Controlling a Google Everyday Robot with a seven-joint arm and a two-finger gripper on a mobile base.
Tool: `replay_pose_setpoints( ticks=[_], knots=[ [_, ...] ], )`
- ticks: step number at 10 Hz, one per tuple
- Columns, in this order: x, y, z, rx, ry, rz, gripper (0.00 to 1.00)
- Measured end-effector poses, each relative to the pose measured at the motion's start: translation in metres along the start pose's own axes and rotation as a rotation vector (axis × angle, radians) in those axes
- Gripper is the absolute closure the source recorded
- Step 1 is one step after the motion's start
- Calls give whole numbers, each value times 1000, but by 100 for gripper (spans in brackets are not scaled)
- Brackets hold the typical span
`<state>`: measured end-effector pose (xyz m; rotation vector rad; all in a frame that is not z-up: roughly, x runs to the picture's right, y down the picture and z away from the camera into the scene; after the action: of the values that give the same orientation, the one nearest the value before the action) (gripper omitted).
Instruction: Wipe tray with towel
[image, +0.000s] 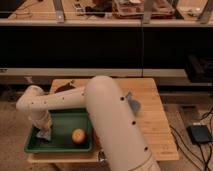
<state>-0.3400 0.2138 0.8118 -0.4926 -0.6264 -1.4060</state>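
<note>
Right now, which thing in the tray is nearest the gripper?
The pale towel, directly under the gripper at the green tray's end; the round yellow item lies apart.

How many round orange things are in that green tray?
1: the round orange thing lies in the green tray, right of the gripper at its left end. The arm may hide others.

lab, wooden table (150, 115), floor cables (181, 142), claw (44, 133) in green tray (60, 148)

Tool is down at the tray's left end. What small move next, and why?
Probably sweep the tool and the towel under it along the left floor of the green tray, stopping short of the round orange object lying in the tray to its right.
</note>
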Motion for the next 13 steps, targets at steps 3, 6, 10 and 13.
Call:
replay_pose_setpoints(
  ticks=[3,6,10,13],
  knots=[
    [-49,63,-7,18,-6,56,100],
    [-53,106,-16,18,14,130,100],
    [1,112,-19,10,22,170,100],
    [55,104,-14,-2,18,190,100]
  ],
)
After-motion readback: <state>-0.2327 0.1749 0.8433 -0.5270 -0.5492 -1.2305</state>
